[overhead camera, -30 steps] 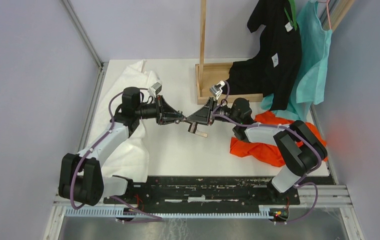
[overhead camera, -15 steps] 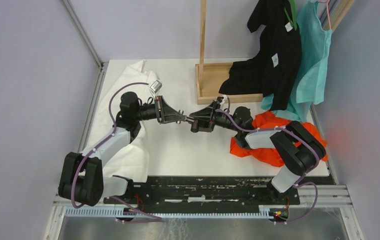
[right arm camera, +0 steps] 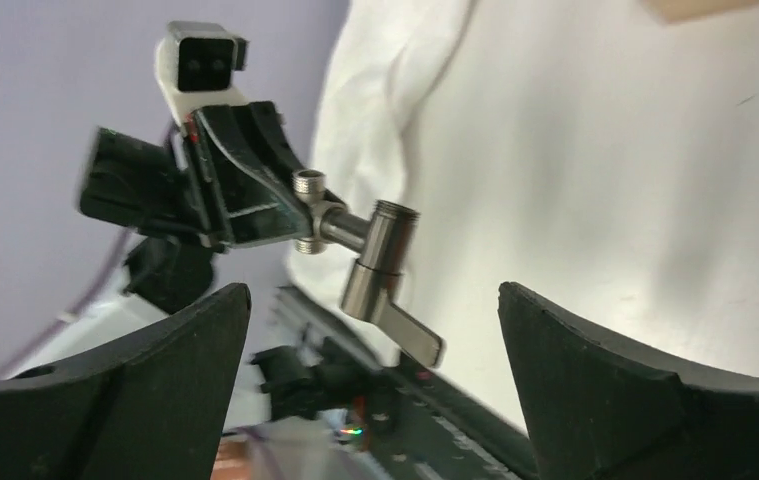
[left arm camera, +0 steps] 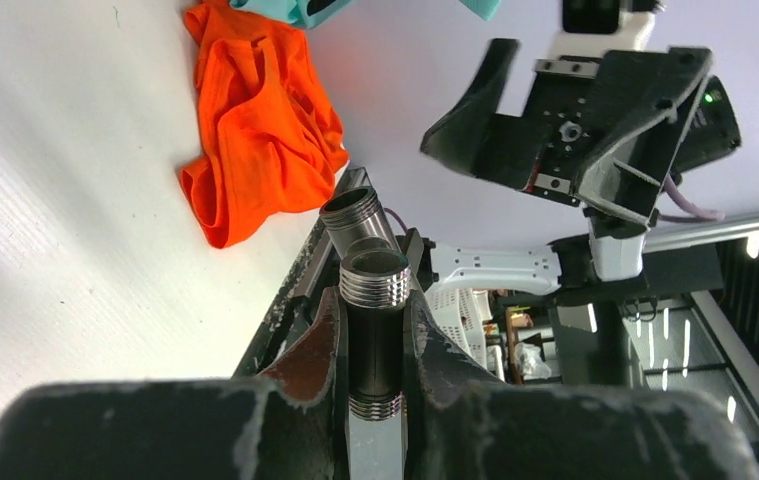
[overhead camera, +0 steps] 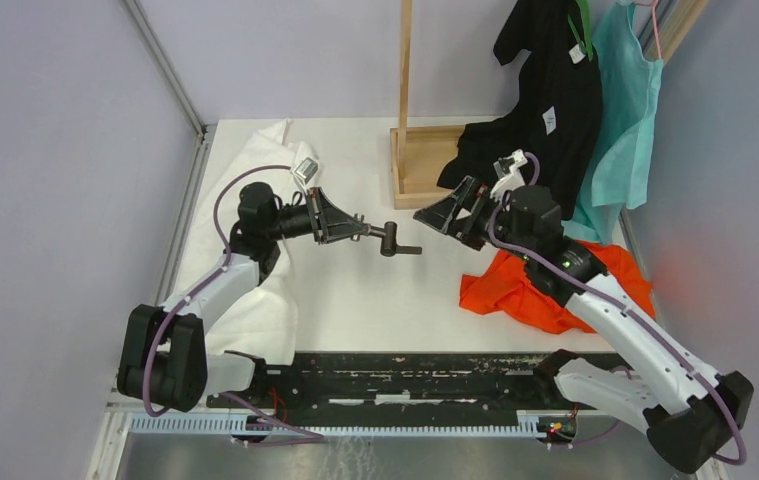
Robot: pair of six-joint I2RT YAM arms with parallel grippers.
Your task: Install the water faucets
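Observation:
The water faucets (overhead camera: 391, 240) hang in the air over the white table as one joined piece. My left gripper (overhead camera: 360, 229) is shut on the threaded T fitting (left arm camera: 375, 325), with metal threads showing above and below the fingers (left arm camera: 305, 350). The second fitting (right arm camera: 380, 265), with a flat grey lever end, sticks out from the T fitting (right arm camera: 307, 212) beyond the left gripper (right arm camera: 285, 215). My right gripper (overhead camera: 437, 217) stands wide open a short way right of the faucets, touching nothing. In the right wrist view its gripper (right arm camera: 372, 292) frames the faucets from a distance.
A wooden stand (overhead camera: 405, 90) on a wooden base (overhead camera: 425, 165) rises at the back. A black shirt (overhead camera: 545, 100) and a teal garment (overhead camera: 627, 120) hang at the back right. An orange cloth (overhead camera: 530, 290) lies under the right arm, a white cloth (overhead camera: 265, 190) under the left.
My right gripper has opened, let go of the faucets and pulled back to the right. The left gripper keeps holding them, both fittings staying together.

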